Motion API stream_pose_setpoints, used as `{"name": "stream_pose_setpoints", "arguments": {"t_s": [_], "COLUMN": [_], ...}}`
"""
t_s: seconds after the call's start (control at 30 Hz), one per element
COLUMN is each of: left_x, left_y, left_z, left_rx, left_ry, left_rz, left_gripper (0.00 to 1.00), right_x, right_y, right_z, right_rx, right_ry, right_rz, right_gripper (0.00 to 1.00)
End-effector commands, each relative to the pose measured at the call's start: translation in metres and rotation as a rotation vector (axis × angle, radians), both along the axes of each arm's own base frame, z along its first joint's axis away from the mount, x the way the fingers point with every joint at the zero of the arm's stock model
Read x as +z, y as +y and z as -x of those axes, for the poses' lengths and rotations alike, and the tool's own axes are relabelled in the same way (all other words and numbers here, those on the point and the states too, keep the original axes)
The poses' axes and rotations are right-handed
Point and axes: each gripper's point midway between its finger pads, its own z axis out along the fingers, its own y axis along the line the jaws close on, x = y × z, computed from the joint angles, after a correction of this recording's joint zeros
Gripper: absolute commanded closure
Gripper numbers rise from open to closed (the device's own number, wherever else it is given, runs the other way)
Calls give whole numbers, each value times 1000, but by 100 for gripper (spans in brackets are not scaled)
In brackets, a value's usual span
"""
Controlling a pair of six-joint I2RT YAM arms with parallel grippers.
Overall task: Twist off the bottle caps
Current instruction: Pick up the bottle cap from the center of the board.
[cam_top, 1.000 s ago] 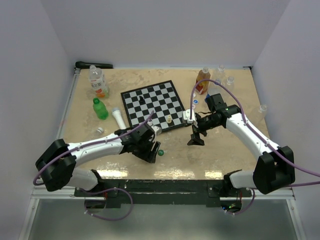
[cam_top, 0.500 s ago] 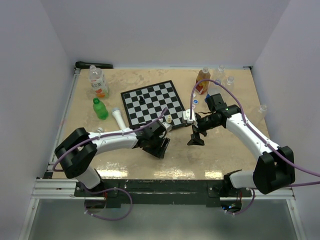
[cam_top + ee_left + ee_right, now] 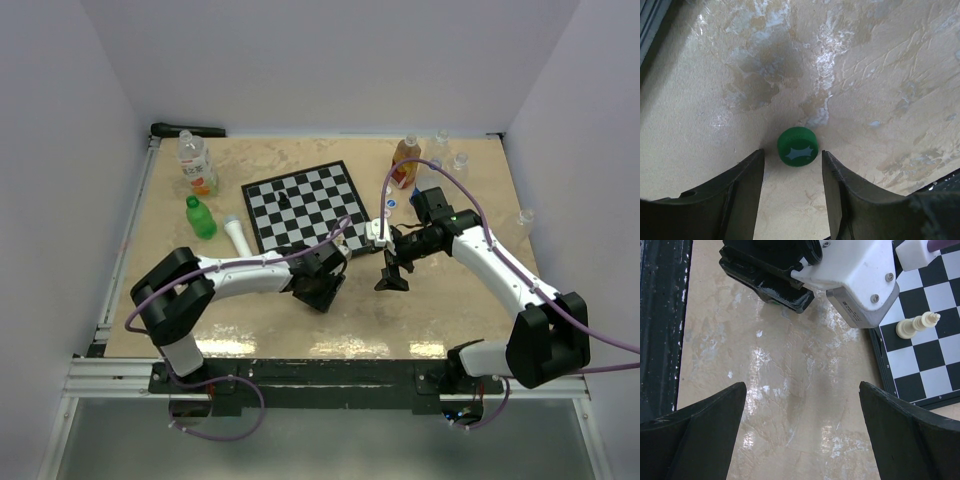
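The jaws of the left arm (image 3: 250, 270) sit low and apart, straddling a loose green cap (image 3: 798, 146) on the desk (image 3: 440, 310), near its front edge, probably lined up to pinch it. The jaws of the right arm (image 3: 490, 255) hang wide apart and empty beside the chessboard (image 3: 300, 205).

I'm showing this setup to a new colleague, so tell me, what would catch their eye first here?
A loose green bottle cap lies on the table, framed by the open fingers of the left gripper. Behind it, a black-and-white chessboard fills the middle of the table. The right gripper hangs open just beyond the board's near right corner.
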Motion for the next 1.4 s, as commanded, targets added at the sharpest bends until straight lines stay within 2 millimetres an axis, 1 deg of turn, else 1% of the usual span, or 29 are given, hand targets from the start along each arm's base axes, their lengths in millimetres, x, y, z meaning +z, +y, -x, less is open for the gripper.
{"name": "stream_pose_setpoints", "arguments": {"t_s": [0.0, 0.07, 0.17, 0.27, 0.37, 0.4, 0.47, 0.53, 0.7, 1.0, 1.13, 1.37], "left_x": [7, 6, 5, 2, 0, -1, -2, -2, 3, 22, 29, 44], "left_y": [-9, -10, -13, -11, -9, -8, -6, -6, -5, 6, 14, 30], "left_z": [-7, -7, -7, -7, -7, -7, -7, -6, -7, -6, -5, -9], "left_rx": [-13, -17, -22, -22, -19, -17, -15, -16, -14, 3, 12, 37], "left_ry": [-35, -34, -30, -27, -28, -29, -30, -32, -42, -76, -86, -109], "left_rz": [-7, -4, -5, -25, -37, -44, -52, -53, -45, -30, -33, -26], "left_gripper": [47, 47, 51, 53, 63, 63, 68, 75, 81, 82, 83, 83], "right_x": [1, 1, 1, 1, 1, 1, 1, 0, 1, 1, 1, 1], "right_y": [1, 1, 1, 1, 1, 1, 1, 1, 1, 1, 1, 1], "right_z": [-2, -2, -3, -2, -2, -2, -2, -2, -2, -2, -2, -2], "right_rx": [2, 5, 3, 3, 3, 5, 3, 5, 4, 5, 5, 4], "right_ry": [-10, -11, -13, -11, -13, -10, -8, -11, -11, -11, -12, -12], "right_rz": [-5, -5, -5, -5, -5, -4, -4, -4, -4, -4, -5, -5], "right_gripper": [2, 2, 2, 2, 2, 2, 2, 2, 2, 2, 2, 2]}}
